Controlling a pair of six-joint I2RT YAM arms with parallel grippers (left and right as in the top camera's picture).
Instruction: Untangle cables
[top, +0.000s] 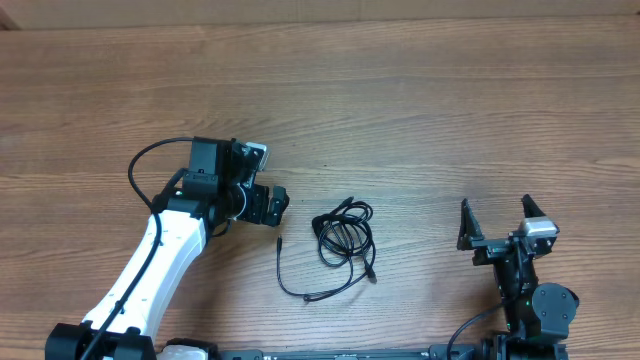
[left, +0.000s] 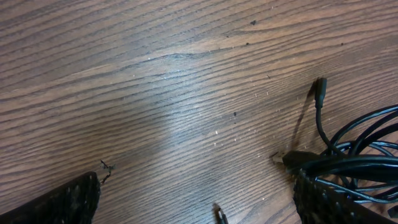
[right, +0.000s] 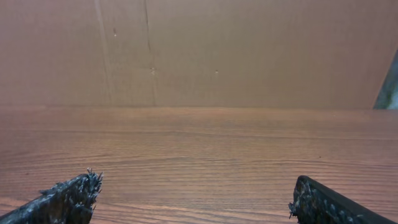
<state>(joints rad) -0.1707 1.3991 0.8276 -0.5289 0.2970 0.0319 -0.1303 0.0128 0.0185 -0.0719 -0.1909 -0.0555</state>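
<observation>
The cables (top: 345, 235) are a small bundle of thin black loops in the middle of the wooden table. One loose tail curves left to a plug end (top: 280, 241). My left gripper (top: 270, 200) is open just left of the bundle, not touching it. In the left wrist view its jaws (left: 196, 190) stand wide, with the cables (left: 360, 146) beside and partly behind the right finger and the plug end (left: 219, 214) on the wood between the fingers. My right gripper (top: 495, 212) is open at the front right, well clear of the cables, with only bare wood between its fingers (right: 196, 186).
The white left arm (top: 150, 270) reaches in from the front left with its thick black wire (top: 140, 165) looped beside it. A brown cardboard wall (right: 249, 50) stands behind the table's far edge. A plug of the bundle (left: 320, 84) sticks out towards the far side.
</observation>
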